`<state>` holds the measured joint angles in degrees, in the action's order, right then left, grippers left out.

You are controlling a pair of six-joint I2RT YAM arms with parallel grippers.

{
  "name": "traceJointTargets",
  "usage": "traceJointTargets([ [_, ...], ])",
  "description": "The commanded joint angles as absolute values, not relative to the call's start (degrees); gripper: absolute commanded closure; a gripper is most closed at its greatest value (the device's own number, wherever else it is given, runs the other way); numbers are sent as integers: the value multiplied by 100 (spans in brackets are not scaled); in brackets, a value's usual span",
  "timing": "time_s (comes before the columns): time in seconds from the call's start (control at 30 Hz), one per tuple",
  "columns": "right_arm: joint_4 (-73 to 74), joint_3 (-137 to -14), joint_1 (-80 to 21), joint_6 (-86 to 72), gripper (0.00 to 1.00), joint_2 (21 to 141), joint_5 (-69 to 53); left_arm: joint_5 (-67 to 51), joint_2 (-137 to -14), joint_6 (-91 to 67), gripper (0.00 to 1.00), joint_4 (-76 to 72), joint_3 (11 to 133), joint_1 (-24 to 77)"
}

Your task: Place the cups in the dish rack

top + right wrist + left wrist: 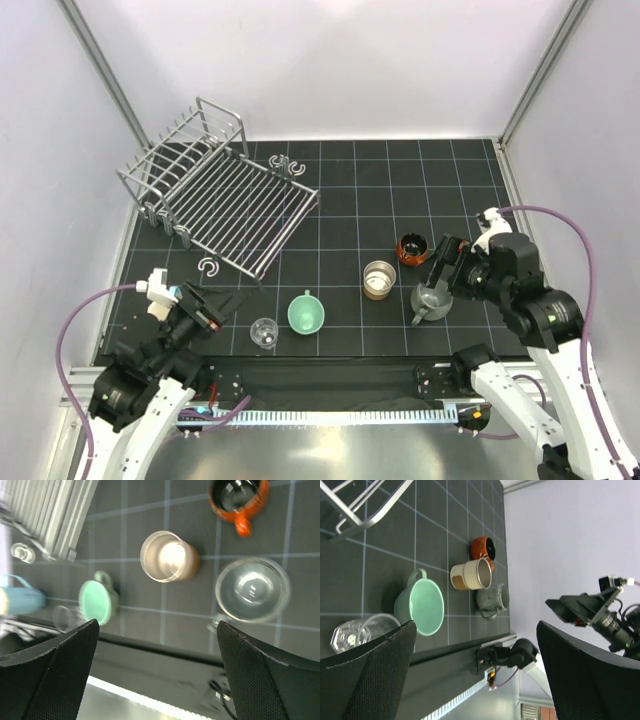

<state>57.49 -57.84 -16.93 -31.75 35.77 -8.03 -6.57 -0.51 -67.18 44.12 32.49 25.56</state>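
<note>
**Crowded cups make a knock-over the main risk**

The silver wire dish rack (225, 195) sits far left on the black gridded bench (350, 180), with no cup in it yet. The left tool (218, 302) gapes empty near the clear faceted glass (264, 333). A skewed pinch would likely topple the glass into the mint green cup (307, 313) beside it. Further right, the beige cylindrical cup (379, 280), orange-red glazed cup (412, 249) and grey handled mug (431, 299) stand close together. The right tool (447, 262), wide open and empty, hangs over the mug, where a finger could clip a neighbour. Both arms are folded at the elbow, wrists pitched down.
</note>
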Motion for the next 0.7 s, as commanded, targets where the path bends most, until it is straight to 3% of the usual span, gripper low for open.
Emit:
traceJointTargets([
  [0.0, 6302, -6090, -1731, -2585, 0, 3867, -545, -947, 18, -6409, 0, 5211, 3673, 2566],
  [0.23, 6179, -6416, -1784, -1943, 1, 4701, -1397, -1424, -834, -5626, 5, 5871, 4043, 2566],
  [0.5, 5828, -6548, -3547, -2442, 5, 5694, -616, -1301, -914, -5660, 11, 5599, 4104, 2566],
  [0.67, 5538, -6355, -4481, -2759, 16, 6327, -123, -1300, -1450, -5572, 15, 5450, 4570, 2566],
])
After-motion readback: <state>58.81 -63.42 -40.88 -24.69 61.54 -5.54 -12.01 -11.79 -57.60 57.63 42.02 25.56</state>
